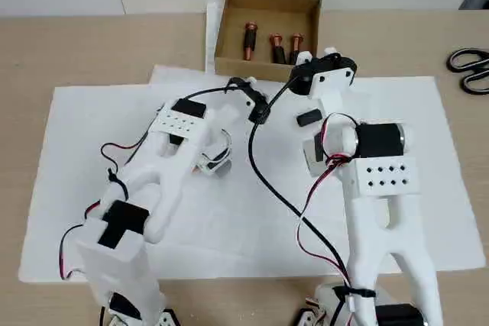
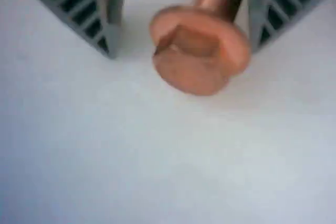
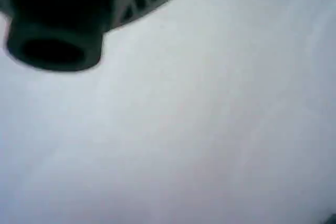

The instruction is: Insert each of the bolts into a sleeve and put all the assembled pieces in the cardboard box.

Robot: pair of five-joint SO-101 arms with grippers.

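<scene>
**Bench** [image 1: 46, 43]: light wood top, with a white paper sheet [image 1: 114, 188] spread across most of it.

**Cardboard box** [image 1: 229, 28]: open, at the middle of the bench's far edge, its near wall at the sheet's far edge. It holds three assembled pieces [image 1: 276, 47] lying side by side, with copper heads towards the far wall and black sleeves towards the near wall.

**Bolt** [image 2: 199, 51]: copper, with a broad round head, lying on the sheet near its middle. In the left wrist view the head faces the camera and the shank runs back between the fingers.

**Left gripper** [image 1: 216, 156]: low over the middle of the sheet and released. Its two grey ribbed fingers [image 2: 100, 14] stand apart on either side of the bolt. One is right beside the shank; the other is clear of the head, with bare paper between.

**Sleeve** [image 3: 52, 43]: black and tubular, with its open end showing in the right wrist view. It sits over the sheet just inside its far edge, near the box's near right corner.

**Right gripper** [image 1: 312, 112]: at the sleeve, in front of the box. Whether it is clenched on the sleeve or released cannot be told.

**Scissors** [image 1: 470, 66]: black-handled, on bare wood at the bench's right edge, beyond the sheet's far right corner.
</scene>
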